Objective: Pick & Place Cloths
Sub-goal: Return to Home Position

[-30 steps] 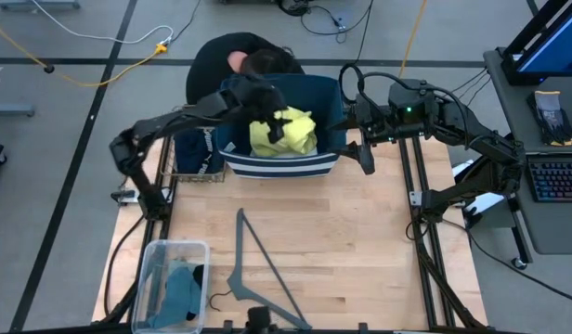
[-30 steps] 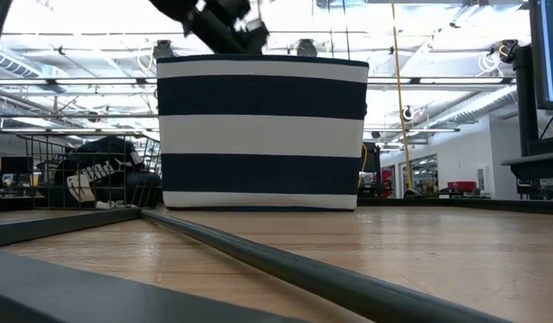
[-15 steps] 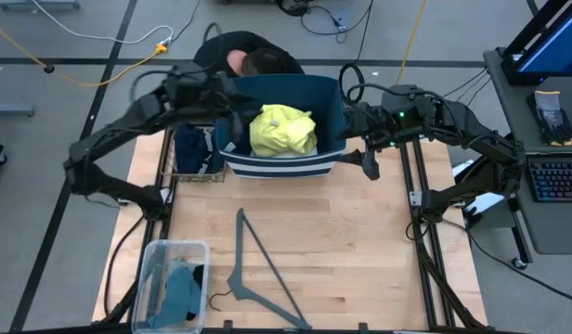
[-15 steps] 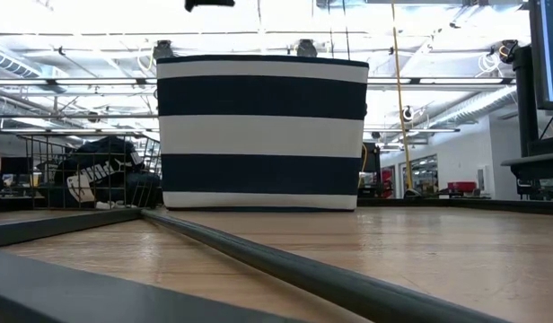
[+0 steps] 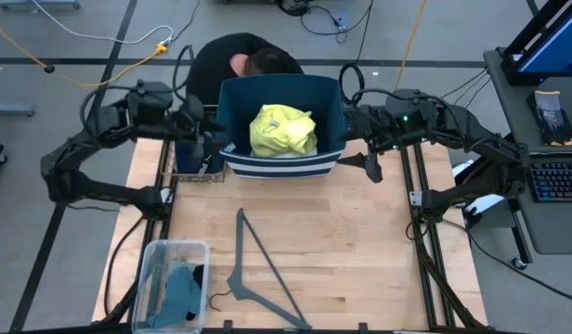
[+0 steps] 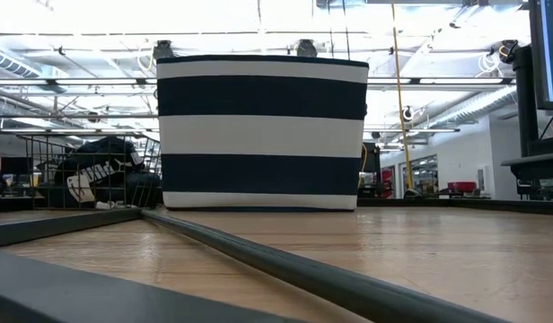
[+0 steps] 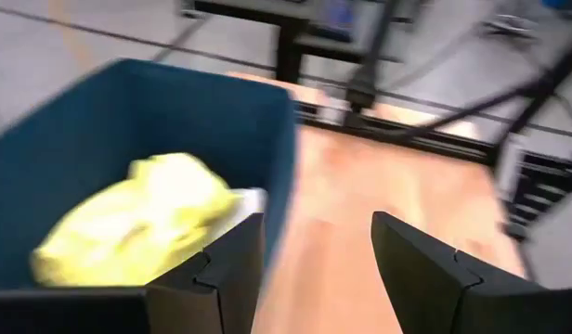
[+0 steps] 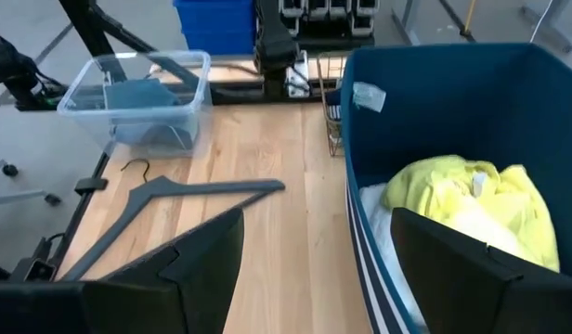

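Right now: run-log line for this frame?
yellow cloth: in navy-white striped fabric bin | left gripper: open, empty, left of bin | right gripper: open, empty, right of bin | grey plastic hanger: on table

A shirt [image 5: 283, 130] lies in the laundry bin [image 5: 281, 165], wire basket [image 5: 188, 176] left of it, hanger [image 5: 267, 264] before it.

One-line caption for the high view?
Yellow cloth in the blue bin, left end effector and right end effector flanking it.

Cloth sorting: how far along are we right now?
Looks nearly finished. The yellow shirt lies in the striped laundry bin, dark clothing in the wire basket, teal rags in the clear bin. Nothing in hand: left gripper and right gripper are open, empty. Only the grey hanger lies loose on the tabletop.
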Controlling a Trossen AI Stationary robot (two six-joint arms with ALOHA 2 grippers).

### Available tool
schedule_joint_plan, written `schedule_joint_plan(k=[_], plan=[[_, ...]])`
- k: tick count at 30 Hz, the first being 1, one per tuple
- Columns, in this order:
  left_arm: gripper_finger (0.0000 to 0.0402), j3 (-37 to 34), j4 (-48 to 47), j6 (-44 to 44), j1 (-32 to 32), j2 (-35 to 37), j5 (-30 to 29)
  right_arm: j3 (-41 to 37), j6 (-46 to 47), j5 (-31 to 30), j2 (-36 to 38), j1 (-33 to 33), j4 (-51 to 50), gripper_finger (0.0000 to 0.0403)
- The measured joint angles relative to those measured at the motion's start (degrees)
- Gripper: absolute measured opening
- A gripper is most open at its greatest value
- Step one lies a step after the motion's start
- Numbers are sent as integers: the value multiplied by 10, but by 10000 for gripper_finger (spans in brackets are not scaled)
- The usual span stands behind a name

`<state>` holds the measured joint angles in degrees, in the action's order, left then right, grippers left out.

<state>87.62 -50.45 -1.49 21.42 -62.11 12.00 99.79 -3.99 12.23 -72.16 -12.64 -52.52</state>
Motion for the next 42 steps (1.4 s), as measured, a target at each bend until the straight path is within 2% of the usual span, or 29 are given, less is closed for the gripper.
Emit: schedule_joint_plan(k=[3,13,22,27,32,39,42], plan=[[200,-31,21,2,-21,16,31,-51,2,0,24,0,51,267],[200,-247,213,-65,-61,135,31,-225,47,-2,151,-1,177,267],[200,-395,352,-113,-82,264,42,-373,63,-5,286,-1,296,267],[200,-448,371,-114,-89,328,42,-446,71,-40,349,-1,347,267],[200,-485,373,-108,-96,378,42,-504,95,-90,406,-1,349,267],[200,-529,377,-107,-97,431,42,-565,129,-96,467,-1,349,267],[200,-554,399,-108,-97,449,42,-581,153,-126,487,-1,348,267]])
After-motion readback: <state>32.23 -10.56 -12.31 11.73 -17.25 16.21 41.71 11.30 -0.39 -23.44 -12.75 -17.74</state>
